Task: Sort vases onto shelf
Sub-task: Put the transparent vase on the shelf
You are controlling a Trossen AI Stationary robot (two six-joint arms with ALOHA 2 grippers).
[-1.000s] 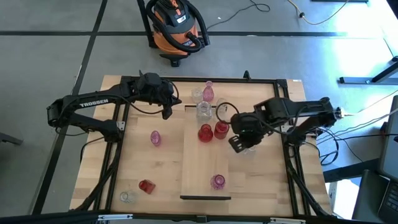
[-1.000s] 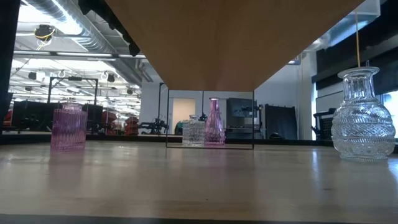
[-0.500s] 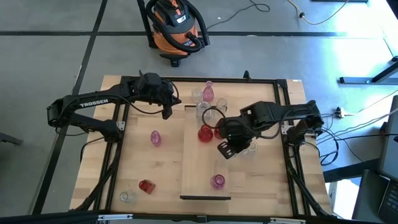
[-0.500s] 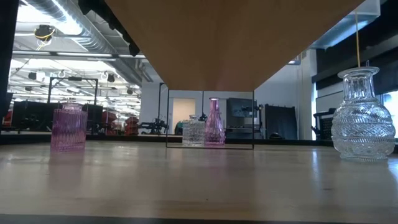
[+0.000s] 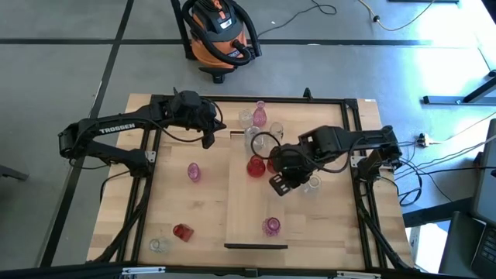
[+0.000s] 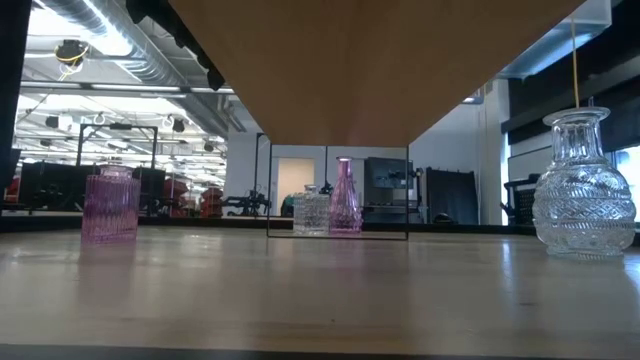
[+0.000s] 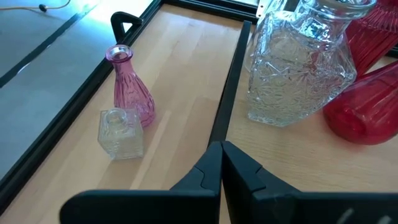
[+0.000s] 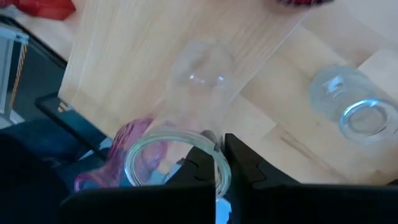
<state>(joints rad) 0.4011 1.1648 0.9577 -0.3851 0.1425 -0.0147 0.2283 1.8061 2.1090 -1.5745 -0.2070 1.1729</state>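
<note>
The shelf (image 5: pixel 244 209), a pale plank, lies lengthwise in the middle of the table. On it stand a clear vase (image 5: pixel 253 138), a red vase (image 5: pixel 256 165) and a pink vase (image 5: pixel 271 225). My right gripper (image 5: pixel 280 184) hangs over the shelf's right edge, shut on a small clear vase (image 8: pixel 199 74). Another clear vase (image 5: pixel 312 184) stands on the table just to its right. My left gripper (image 7: pixel 221 148), shut, waits at the shelf's far left corner (image 5: pixel 209 138), touching nothing. A pink bottle vase (image 7: pixel 129 87) and a small clear vase (image 7: pixel 119 132) stand on the table beyond it. My right gripper holds the clear vase by its mouth rim (image 8: pixel 219 167). One finger (image 8: pixel 198 167) sits inside the mouth and the other (image 8: pixel 245 168) outside the wall. The fingers come from above, pointing down. The vase hangs below them, lifted clear above the shelf's right edge.
More vases stand on the tabletop to the left of the shelf: a pink one (image 5: pixel 194 171), a red one (image 5: pixel 182 231) and a clear one (image 5: pixel 159 245). A second red vase (image 5: pixel 273 161) is partly hidden under my right arm. A black frame rims the table.
My right gripper has moved toward the table's left edge, from beside the clear vase on the table to over the shelf's right edge, most of it in the first half second. The vases on the table and the left arm have kept still.
</note>
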